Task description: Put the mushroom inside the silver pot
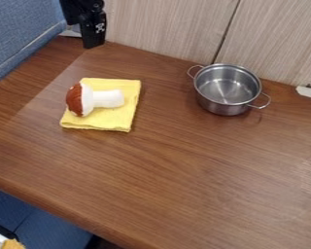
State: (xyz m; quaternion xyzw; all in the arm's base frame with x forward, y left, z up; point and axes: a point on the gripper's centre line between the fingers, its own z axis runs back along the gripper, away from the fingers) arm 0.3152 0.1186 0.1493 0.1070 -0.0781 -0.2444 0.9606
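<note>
**Mushroom [93, 98] on the yellow cloth [105, 122], silver pot [227, 103] well apart to the right**

The mushroom lies on its side on top of the yellow cloth, outside the pot. Its red-brown cap [74, 99] points to the left of the view, at the cloth's left edge, and its thick white stem [109, 98] points to the right. The cloth lies flat and folded on the left part of the brown wooden table [184, 170].

The silver pot stands upright on the table, towards the back and right of the view, with its open top facing up and its shiny inside showing. One wire handle sticks out at its upper left, the other at its lower right. Behind it rises a pale wood-grain panel [164, 29].

The black pincer [94, 44] is at the upper left of the view, near the back edge of the table and beyond the cloth, apart from both mushroom and pot. How far open it is, and whether it has hold of anything, I cannot tell.

A blue padded surface [18, 29] runs along the left, beside the table.
</note>
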